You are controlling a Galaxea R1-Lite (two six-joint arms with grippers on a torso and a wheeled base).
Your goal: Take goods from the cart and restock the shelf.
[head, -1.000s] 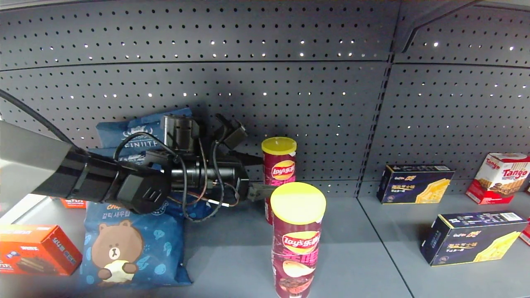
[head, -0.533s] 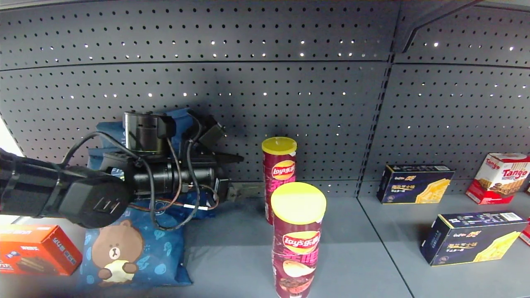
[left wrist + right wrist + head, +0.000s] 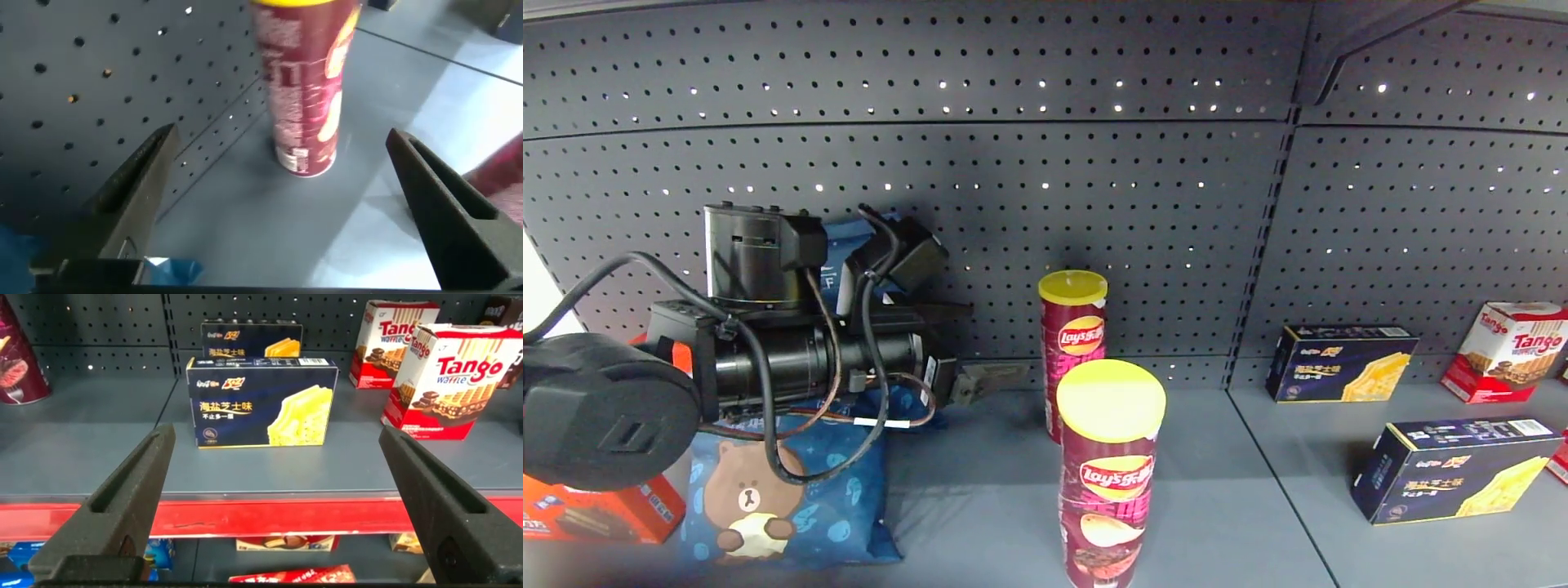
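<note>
Two maroon chip cans with yellow lids stand upright on the grey shelf (image 3: 980, 506): the rear can (image 3: 1073, 343) near the pegboard and the front can (image 3: 1108, 478) closer to me. My left gripper (image 3: 980, 343) hangs open to the left of the rear can, apart from it, holding nothing. In the left wrist view the rear can (image 3: 306, 90) stands beyond the open left gripper (image 3: 286, 204). My right gripper (image 3: 278, 506) is open and empty, in front of the shelf's red edge (image 3: 245, 514), facing a dark blue box (image 3: 261, 404).
Blue bear snack bags (image 3: 784, 490) and an orange box (image 3: 596, 514) lie under my left arm. Two dark blue boxes (image 3: 1339, 363) (image 3: 1454, 469) and a red-white wafer box (image 3: 1507, 351) sit on the right section. The pegboard wall (image 3: 1094, 188) closes the back.
My left arm has pulled back to the left, away from the rear can, its gripper staying open. Both cans stand where they were.
</note>
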